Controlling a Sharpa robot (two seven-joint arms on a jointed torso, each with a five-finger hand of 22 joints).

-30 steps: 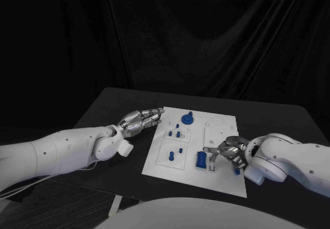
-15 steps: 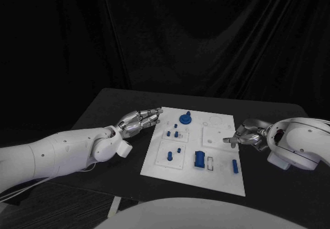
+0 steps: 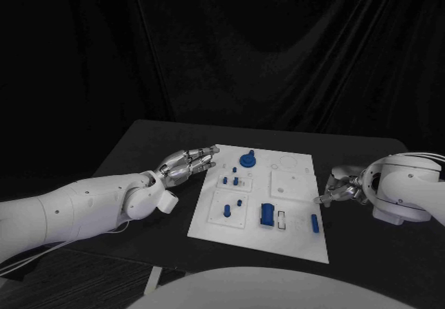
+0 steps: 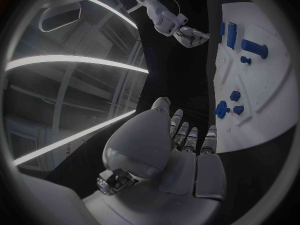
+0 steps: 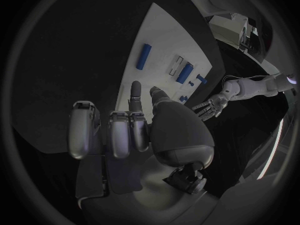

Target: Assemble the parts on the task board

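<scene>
In the head view, the right hand has pulled back off the white rectangular task board and now hangs just beyond the board's right edge, over the black table, its fingers loosely curled with nothing between them; a second ago it was bent over the board's near right part. Near that hand, just inside the edge, lies a short blue bar-shaped part, and further in from it stands a taller blue block-shaped part beside a pale slot. The left hand sits as it did before, fingertips at the board's left edge, fingers drawn close together and holding nothing; just past its fingertips stand small blue pegs and, beyond them, a round blue knob-shaped part. In the left wrist view the left hand shows its fingers extended side by side, empty, with the task board ahead of the fingertips and the right hand far across it. In the right wrist view the right hand is empty and partly curled, the blue bar-shaped part lying on the task board ahead of its fingers. I judge the bar has lain untouched and that it still lies flat, not yet seated, so further assembly remains.
</scene>
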